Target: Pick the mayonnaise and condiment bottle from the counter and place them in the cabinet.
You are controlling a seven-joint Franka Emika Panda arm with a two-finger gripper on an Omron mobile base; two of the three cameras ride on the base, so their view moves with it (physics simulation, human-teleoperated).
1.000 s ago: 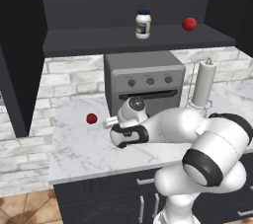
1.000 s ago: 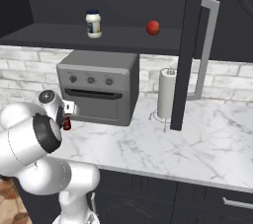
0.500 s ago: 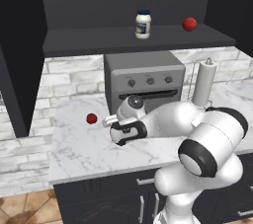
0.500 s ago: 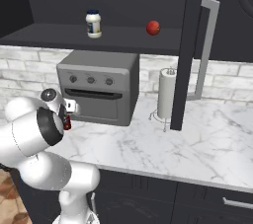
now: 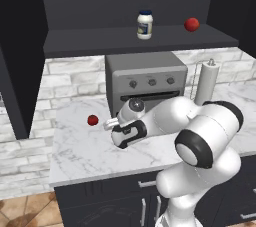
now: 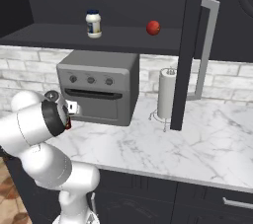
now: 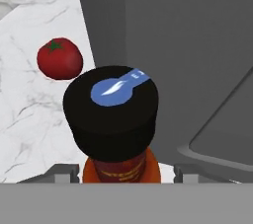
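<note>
The condiment bottle [image 7: 113, 114], red-brown with a black cap, stands on the counter [image 5: 90, 156] at the toaster oven's front left corner. My gripper [image 7: 126, 171] is down around it, one finger on each side of its body, and a thin gap shows on the right side. From the left base view the hand [image 5: 125, 130] hides the bottle. A sliver of the bottle [image 6: 67, 125] shows beside the hand in the right base view. The mayonnaise [image 5: 144, 24] [image 6: 93, 23] stands upright on the cabinet shelf [image 5: 100, 38].
A tomato [image 5: 92, 120] [image 7: 59, 58] lies on the counter just left of the bottle. An apple [image 5: 191, 24] sits on the shelf to the jar's right. The grey toaster oven [image 5: 145, 78] is right behind the hand. A paper-towel roll [image 6: 167, 93] and the open cabinet door [image 6: 190, 45] stand farther right.
The hand has stayed at the oven's front left corner while the elbow shifted slightly. The jar, the tomato and the apple have not moved.
</note>
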